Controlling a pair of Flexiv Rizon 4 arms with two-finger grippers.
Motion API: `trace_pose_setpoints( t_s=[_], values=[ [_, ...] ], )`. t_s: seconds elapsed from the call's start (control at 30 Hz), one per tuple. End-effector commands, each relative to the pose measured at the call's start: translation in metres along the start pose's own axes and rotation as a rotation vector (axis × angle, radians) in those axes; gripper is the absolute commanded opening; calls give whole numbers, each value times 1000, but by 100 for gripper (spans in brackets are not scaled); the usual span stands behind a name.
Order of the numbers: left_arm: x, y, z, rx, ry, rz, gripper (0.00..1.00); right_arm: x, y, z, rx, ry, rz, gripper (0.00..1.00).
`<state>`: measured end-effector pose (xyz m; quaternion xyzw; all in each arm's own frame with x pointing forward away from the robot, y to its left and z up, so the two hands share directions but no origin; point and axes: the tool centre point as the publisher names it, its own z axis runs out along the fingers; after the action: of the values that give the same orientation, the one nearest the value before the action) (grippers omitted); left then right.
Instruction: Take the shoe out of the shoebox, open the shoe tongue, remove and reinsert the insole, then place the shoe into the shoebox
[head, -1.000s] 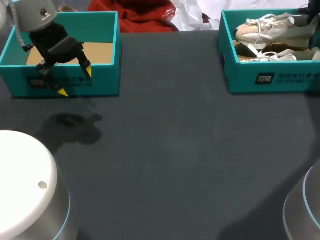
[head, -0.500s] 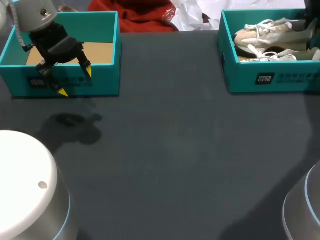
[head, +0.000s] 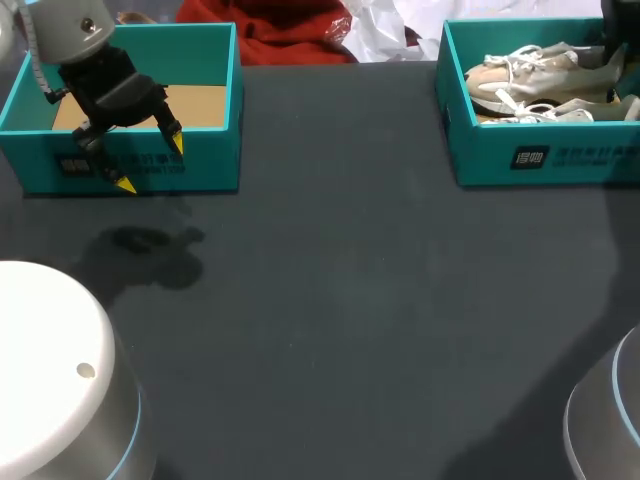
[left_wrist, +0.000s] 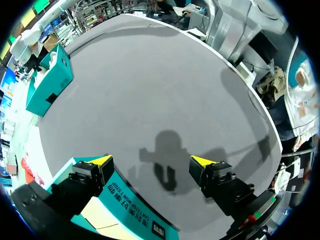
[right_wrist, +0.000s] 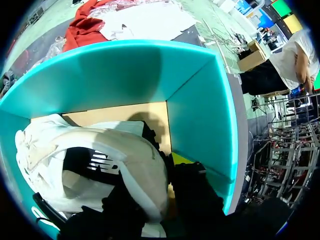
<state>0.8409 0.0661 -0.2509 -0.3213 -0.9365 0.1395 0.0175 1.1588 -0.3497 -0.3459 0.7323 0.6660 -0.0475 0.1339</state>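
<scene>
Step in hand: placing the shoe into the shoebox. My right jaws pinch the heel of the beige lace-up shoe (right_wrist: 125, 155), inside the teal cardboard shoebox (head: 560, 160); left jaws hang spread. Next, I judge: open the right jaws and let the shoe go.

right gripper (head: 618, 30): cut off at head view's 2 o'clock corner; in its wrist view in front of upper shoe (right_wrist: 100, 165) heel | shoebox (head: 540, 155): 3 o'clock end cut off | lower shoe (head: 555, 110): largely covered by upper shoe
</scene>
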Motion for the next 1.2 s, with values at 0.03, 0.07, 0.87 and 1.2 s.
trace_pose_setpoints(
  t_s=[0.03,0.07,0.87,1.2],
  values=[
    [0,0,0,-3,1,1,100,2,5,3,12,3,-1,0],
    [0,0,0,-3,1,1,100,3,5,4,14,4,-1,0],
    [0,0,0,-3,1,1,100,14,1,6,40,11,-7,30],
    [0,0,0,-3,1,1,100,16,1,3,44,11,2,43]
  ],
)
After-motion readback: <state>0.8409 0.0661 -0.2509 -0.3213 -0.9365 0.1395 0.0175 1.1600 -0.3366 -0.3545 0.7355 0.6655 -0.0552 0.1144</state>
